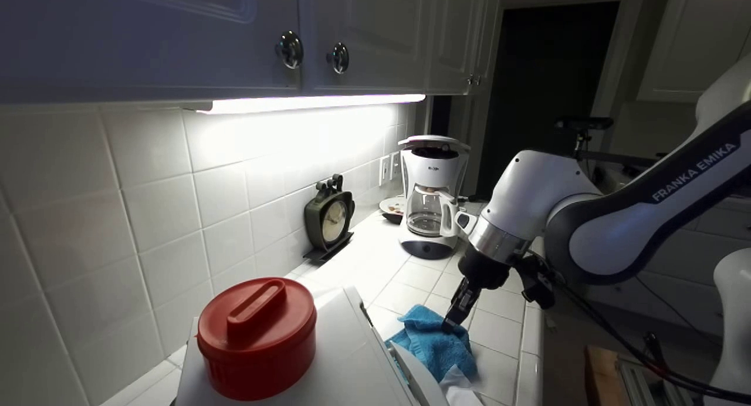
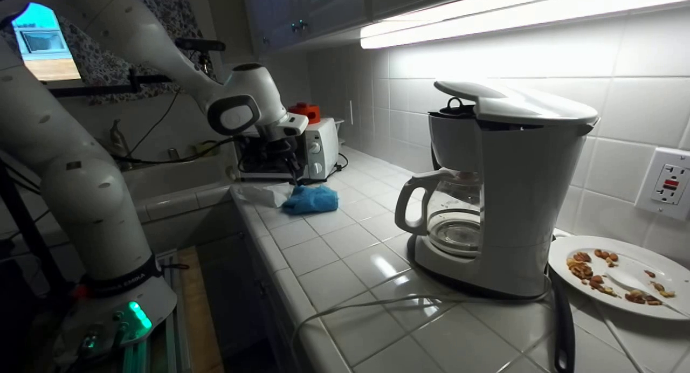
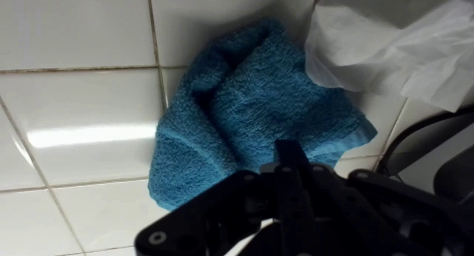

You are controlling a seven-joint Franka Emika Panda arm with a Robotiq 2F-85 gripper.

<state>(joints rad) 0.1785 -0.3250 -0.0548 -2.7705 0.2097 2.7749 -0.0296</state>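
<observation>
Blue cloth (image 3: 255,111) lies crumpled beside the white sheet (image 3: 370,49) on the tabletop (image 3: 92,97), a hemmed corner pointing along the sheet's edge, long axis unclear. The gripper (image 1: 450,325), fingers together, touches it; whether it pinches cloth, I cannot tell.

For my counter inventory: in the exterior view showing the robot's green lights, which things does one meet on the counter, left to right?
Crumpled white sheet, blue cloth, white coffee maker, white plate.
</observation>
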